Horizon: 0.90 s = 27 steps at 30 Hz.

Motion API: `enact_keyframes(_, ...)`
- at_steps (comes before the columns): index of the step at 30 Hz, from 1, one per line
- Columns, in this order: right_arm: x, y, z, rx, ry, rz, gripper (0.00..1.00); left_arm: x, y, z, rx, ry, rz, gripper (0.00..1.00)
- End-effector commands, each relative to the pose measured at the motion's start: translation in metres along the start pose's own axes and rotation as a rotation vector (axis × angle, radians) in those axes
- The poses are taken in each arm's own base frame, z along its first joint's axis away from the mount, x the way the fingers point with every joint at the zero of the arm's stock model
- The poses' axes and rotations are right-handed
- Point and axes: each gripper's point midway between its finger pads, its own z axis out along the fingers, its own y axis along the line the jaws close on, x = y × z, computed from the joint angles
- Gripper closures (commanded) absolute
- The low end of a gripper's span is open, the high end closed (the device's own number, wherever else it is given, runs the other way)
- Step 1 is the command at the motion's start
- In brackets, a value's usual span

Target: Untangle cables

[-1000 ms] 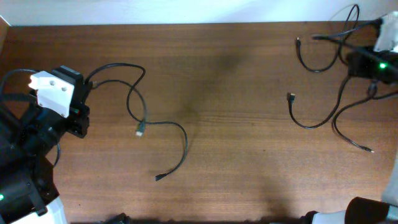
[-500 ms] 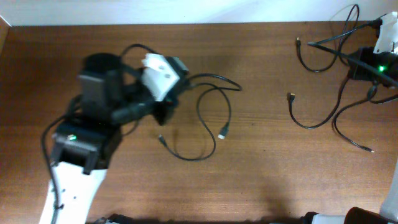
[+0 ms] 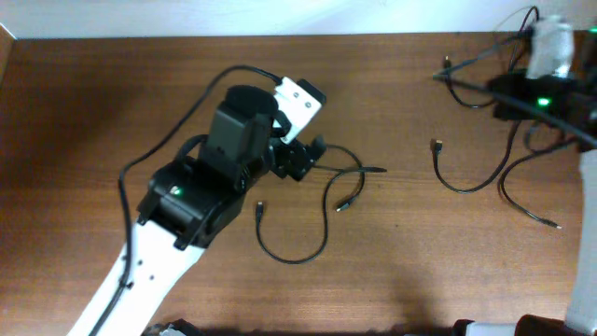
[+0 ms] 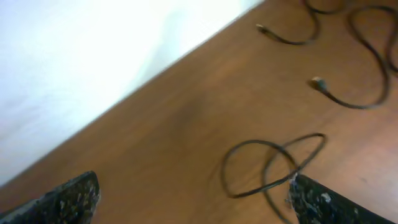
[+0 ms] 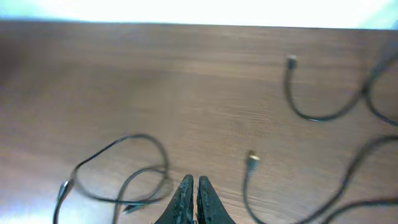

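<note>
One of the cables (image 3: 322, 219) lies in loose loops mid-table, a thin black cord with small plugs. My left gripper (image 3: 313, 157) hovers at its upper left, open and holding nothing. In the left wrist view the looped cable (image 4: 273, 163) passes right by the right fingertip (image 4: 311, 196), and the left gripper (image 4: 193, 199) stands wide. More cables lie to the right: one (image 3: 459, 185) with a metallic plug, one (image 3: 524, 207), and one (image 3: 464, 98) at the top. My right gripper (image 5: 193, 185) is shut with nothing in it, above the cable (image 5: 115, 177).
The right arm (image 3: 541, 93) with its own thicker black leads sits at the table's far right corner. The left arm's white base link (image 3: 140, 280) crosses the lower left. The table's back edge (image 3: 280, 37) meets a white wall.
The left arm swung from the table's left edge to the middle, bringing the looped cable with it. Its jaws then opened and the cable now lies loose. The right arm shifted slightly.
</note>
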Motion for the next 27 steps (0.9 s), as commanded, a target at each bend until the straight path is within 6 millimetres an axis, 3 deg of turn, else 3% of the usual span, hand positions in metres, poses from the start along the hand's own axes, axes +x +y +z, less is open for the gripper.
enact_keyframes(1, -0.001, 0.043, 0.01, 0.025, 0.023, -0.146, 0.96, -0.039, 0.053, -0.077, -0.236, -0.14, -0.095, 0.01)
enact_keyframes(4, 0.011, 0.07, 0.054, 0.037, 0.111, -0.23, 0.92, -0.04, 0.085, -0.131, -0.395, -0.185, -0.167, 0.01)
enact_keyframes(8, 0.06, 0.091, 0.141, -0.021, 0.338, -0.248, 0.9, -0.026, 0.12, -0.196, -0.607, -0.24, -0.238, 0.01)
enact_keyframes(9, 0.071, 0.096, 0.153, -0.036, 0.379, -0.254, 0.86, -0.023, 0.125, -0.212, -0.639, -0.261, -0.254, 0.01)
enact_keyframes(11, 0.101, 0.117, 0.177, -0.081, 0.482, -0.287, 0.62, -0.018, 0.13, -0.236, -0.671, -0.301, -0.277, 0.01)
enact_keyframes(12, 0.114, 0.13, 0.184, -0.098, 0.514, -0.313, 0.56, -0.015, 0.134, -0.247, -0.697, -0.312, -0.29, 0.01)
enact_keyframes(13, 0.128, 0.144, 0.187, -0.117, 0.541, -0.344, 0.41, -0.012, 0.135, -0.253, -0.709, -0.321, -0.297, 0.01)
enact_keyframes(15, 0.146, 0.162, 0.187, -0.14, 0.579, -0.385, 0.26, -0.011, 0.136, -0.254, -0.715, -0.313, -0.287, 0.01)
enact_keyframes(17, 0.171, 0.179, 0.184, -0.163, 0.637, -0.431, 0.2, -0.006, 0.139, -0.251, -0.751, -0.274, -0.28, 0.01)
enact_keyframes(18, 0.186, 0.188, 0.182, -0.173, 0.671, -0.457, 0.2, -0.003, 0.139, -0.248, -0.754, -0.249, -0.266, 0.01)
enact_keyframes(21, 0.203, 0.197, 0.179, -0.183, 0.706, -0.491, 0.2, 0.001, 0.139, -0.243, -0.765, -0.213, -0.253, 0.01)
enact_keyframes(22, 0.211, 0.201, 0.178, -0.188, 0.724, -0.506, 0.42, 0.002, 0.139, -0.242, -0.768, -0.201, -0.242, 0.01)
enact_keyframes(24, 0.221, 0.205, 0.175, -0.192, 0.749, -0.516, 0.65, 0.003, 0.139, -0.242, -0.768, -0.2, -0.24, 0.01)
enact_keyframes(25, 0.226, 0.211, 0.172, -0.204, 0.76, -0.526, 0.71, 0.003, 0.139, -0.242, -0.767, -0.198, -0.239, 0.01)
enact_keyframes(26, 0.229, 0.216, 0.17, -0.213, 0.766, -0.539, 0.57, 0.003, 0.139, -0.241, -0.767, -0.196, -0.238, 0.01)
enact_keyframes(27, 0.235, 0.225, 0.167, -0.219, 0.774, -0.552, 0.51, 0.004, 0.139, -0.241, -0.767, -0.192, -0.236, 0.01)
